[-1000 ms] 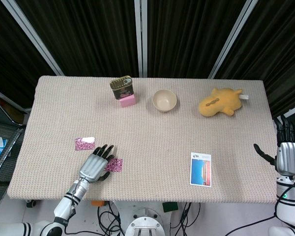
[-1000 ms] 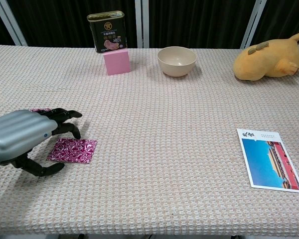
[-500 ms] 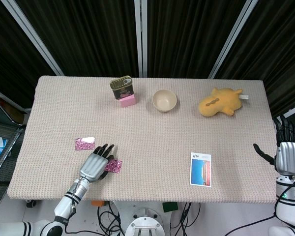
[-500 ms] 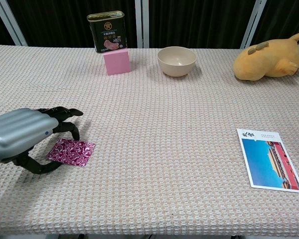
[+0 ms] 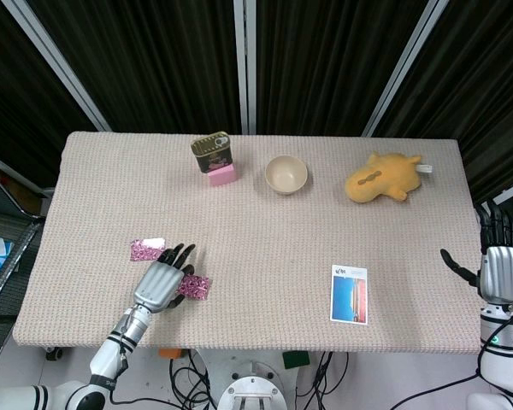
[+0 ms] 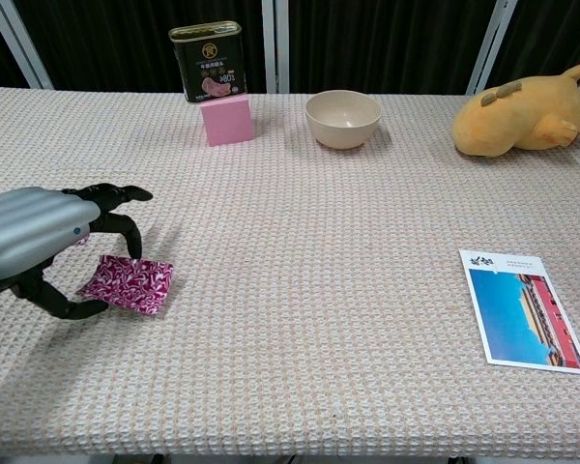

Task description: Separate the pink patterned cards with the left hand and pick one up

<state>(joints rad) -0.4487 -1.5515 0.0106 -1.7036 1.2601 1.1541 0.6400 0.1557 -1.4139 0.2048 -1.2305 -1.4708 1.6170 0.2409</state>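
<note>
Fingers (image 6: 126,232) of the left hand (image 5: 158,284) curl down onto a pink patterned card (image 6: 128,284) at the near left of the desk (image 5: 265,222), thumb under its near edge, so the card tilts, pinched in the hand. A second pink card (image 5: 145,249) lies just beyond the hand, flat on the desk. The right hand (image 5: 500,266) hangs off the right edge, fingers apart, holding nothing. Farther back stand a tin (image 5: 211,152) on a pink block (image 5: 222,176), a bowl (image 5: 286,174) and a yellow plush toy (image 5: 381,178). A postcard (image 5: 349,294) lies near right.
</note>
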